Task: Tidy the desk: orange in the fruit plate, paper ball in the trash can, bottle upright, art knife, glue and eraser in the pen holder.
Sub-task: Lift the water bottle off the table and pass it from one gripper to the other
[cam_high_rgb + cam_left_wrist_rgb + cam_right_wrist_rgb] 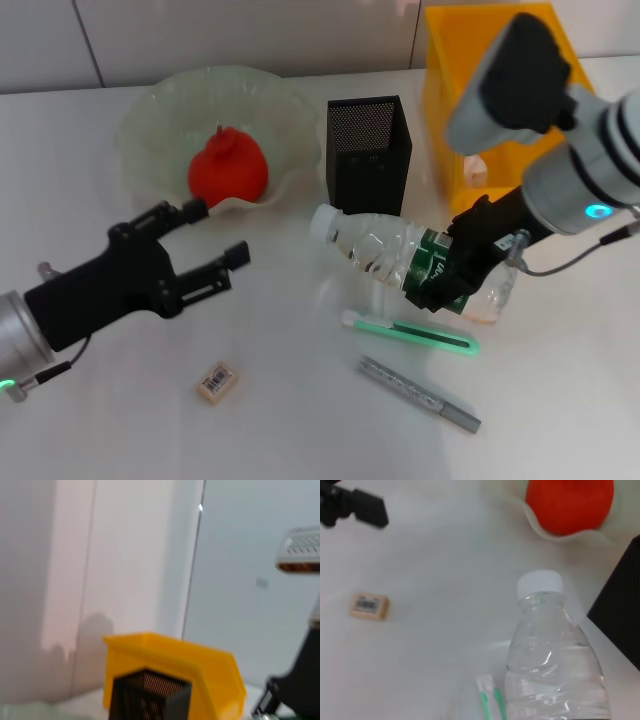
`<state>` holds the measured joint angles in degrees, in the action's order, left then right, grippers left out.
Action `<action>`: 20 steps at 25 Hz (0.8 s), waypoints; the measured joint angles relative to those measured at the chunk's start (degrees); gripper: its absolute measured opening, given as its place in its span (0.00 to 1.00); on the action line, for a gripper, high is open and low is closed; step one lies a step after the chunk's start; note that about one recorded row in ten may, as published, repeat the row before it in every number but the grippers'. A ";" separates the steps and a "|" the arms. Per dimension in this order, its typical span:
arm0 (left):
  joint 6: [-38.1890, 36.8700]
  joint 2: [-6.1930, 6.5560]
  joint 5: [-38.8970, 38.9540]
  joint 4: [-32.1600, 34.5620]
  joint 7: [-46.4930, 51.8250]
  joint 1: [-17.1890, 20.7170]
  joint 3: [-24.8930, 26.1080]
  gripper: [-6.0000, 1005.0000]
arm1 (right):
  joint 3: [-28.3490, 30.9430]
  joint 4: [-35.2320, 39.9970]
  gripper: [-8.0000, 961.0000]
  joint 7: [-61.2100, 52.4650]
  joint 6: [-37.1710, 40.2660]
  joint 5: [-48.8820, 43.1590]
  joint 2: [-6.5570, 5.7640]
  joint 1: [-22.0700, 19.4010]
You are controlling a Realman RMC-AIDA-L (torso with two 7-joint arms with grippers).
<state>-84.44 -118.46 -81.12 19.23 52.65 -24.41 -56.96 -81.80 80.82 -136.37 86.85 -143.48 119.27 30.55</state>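
My right gripper (pixel 443 268) is shut on the clear water bottle (pixel 378 246) around its green label and holds it tilted above the table, white cap (pixel 324 221) pointing toward the plate. The bottle shows at the lower right of the right wrist view (pixel 555 665). The orange (pixel 228 170) lies in the pale wavy fruit plate (pixel 160 108). My left gripper (pixel 217 233) is open and empty, hovering in front of the plate. The eraser (pixel 216 382) lies near the front edge. The green-and-white art knife (pixel 410 333) and the grey glue stick (pixel 420 395) lie under the bottle. The paper ball is not clearly visible.
The black mesh pen holder (pixel 368 150) stands behind the bottle, next to the yellow trash bin (pixel 490 90) at the back right. Both show in the left wrist view, bin (pixel 170 660) and holder (pixel 147 695). A pale shape (pixel 475 170) shows at the bin's front.
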 joint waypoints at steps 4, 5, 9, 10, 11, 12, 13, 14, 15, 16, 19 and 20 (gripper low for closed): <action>-5.25 -0.19 0.04 -1.33 0.27 0.69 6.28 0.81 | 3.83 2.44 0.80 3.60 0.23 5.49 0.00 -4.13; -6.78 -0.20 0.05 -1.87 0.89 0.78 8.01 0.81 | 4.86 2.88 0.79 4.43 0.28 6.65 0.00 -4.99; -12.28 -0.16 0.10 -3.40 6.01 0.85 13.48 0.81 | 9.58 4.02 0.79 12.14 -0.84 15.81 0.13 -10.18; -13.68 -0.16 0.11 -3.69 7.62 0.86 14.48 0.81 | 11.15 3.59 0.80 15.32 -1.74 19.33 0.14 -11.79; -14.86 -0.18 0.12 -4.04 8.92 0.84 15.19 0.81 | 14.47 0.46 0.80 23.65 -3.40 28.87 0.11 -14.86; -15.50 -0.19 0.13 -4.44 9.60 0.79 15.59 0.81 | 14.47 0.46 0.80 23.65 -3.40 28.87 0.11 -14.86; -17.90 -0.23 0.15 -6.47 11.58 0.26 16.94 0.81 | 16.04 -2.15 0.80 28.84 -3.42 34.48 0.06 -16.16; -17.90 -0.23 0.15 -6.47 11.58 0.26 16.94 0.81 | 17.33 -5.31 0.80 33.49 -2.81 39.96 -0.03 -16.93; -18.67 -0.23 0.20 -7.35 12.01 -0.05 17.37 0.81 | 18.52 -8.97 0.80 38.92 -1.44 45.55 -0.09 -17.60; -20.88 -0.29 0.21 -9.83 12.55 -1.14 17.96 0.81 | 20.20 -16.00 0.80 47.85 2.53 53.94 -0.14 -17.86; -22.81 -0.36 0.20 -11.47 12.65 -2.30 17.92 0.81 | 20.58 -20.24 0.80 52.28 5.78 57.51 -0.16 -17.30; -23.65 -0.39 0.12 -12.10 12.66 -2.98 17.75 0.81 | 20.65 -21.86 0.80 53.78 7.15 58.39 -0.19 -16.87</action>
<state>-108.09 -118.85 -81.00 7.13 65.31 -27.39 -39.21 -61.15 58.96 -82.58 94.00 -85.09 119.08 13.68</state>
